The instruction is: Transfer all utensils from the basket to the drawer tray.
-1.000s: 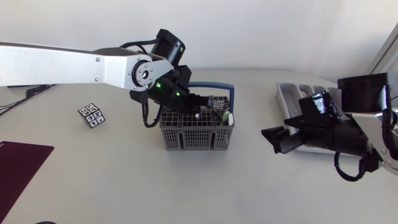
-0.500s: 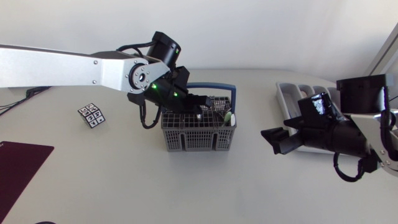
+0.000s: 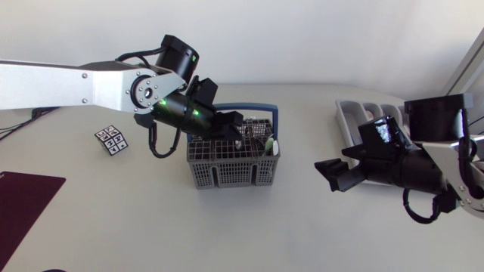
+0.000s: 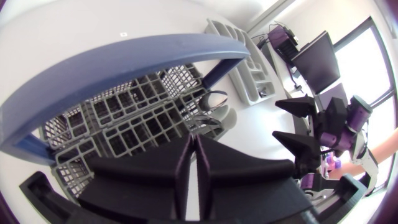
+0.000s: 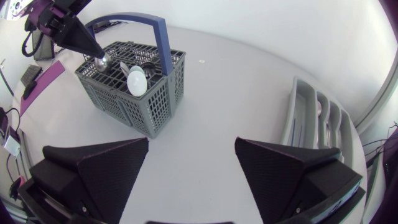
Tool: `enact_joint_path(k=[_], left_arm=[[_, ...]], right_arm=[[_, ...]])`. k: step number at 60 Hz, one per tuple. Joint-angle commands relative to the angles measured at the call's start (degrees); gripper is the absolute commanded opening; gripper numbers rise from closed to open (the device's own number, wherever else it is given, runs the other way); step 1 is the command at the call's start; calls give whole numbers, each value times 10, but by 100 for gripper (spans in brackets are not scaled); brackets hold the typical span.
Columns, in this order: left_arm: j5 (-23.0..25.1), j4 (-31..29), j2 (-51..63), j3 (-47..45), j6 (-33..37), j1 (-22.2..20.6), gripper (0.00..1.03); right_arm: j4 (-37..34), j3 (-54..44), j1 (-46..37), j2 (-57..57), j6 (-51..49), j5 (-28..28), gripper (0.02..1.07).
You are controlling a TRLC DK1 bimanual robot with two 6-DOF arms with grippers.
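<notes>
1. Your left gripper (image 3: 240,135) hangs over the grey cutlery basket (image 3: 227,172), fingers clenched on the shiny end of a metal utensil (image 5: 103,61), just under the blue handle (image 3: 257,107).
2. Best lift it straight up, clear of handle and mesh rim; a slanted pull could drag or tip the basket.
3. Your right gripper (image 3: 338,172) hovers over the tabletop (image 3: 302,227) between basket and drawer tray (image 3: 349,121), fingers spread wide, holding nothing.
4. A white spoon (image 5: 137,79) stands in the basket among darker pieces; the tray sits well apart, at your right.
5. Hard to make out: what kind of utensil is pinched, how many lie in the basket, and the tray's far part, hidden behind the right arm.
</notes>
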Motion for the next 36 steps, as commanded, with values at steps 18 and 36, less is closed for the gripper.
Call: enact_joint_path(k=[18, 36], left_arm=[[45, 24, -62, -39, -22, 28, 4], [50, 46, -99, -56, -24, 27, 4]], right_arm=[[3, -12, 6, 5, -10, 1, 102], [1, -13, 7, 0, -10, 1, 102]])
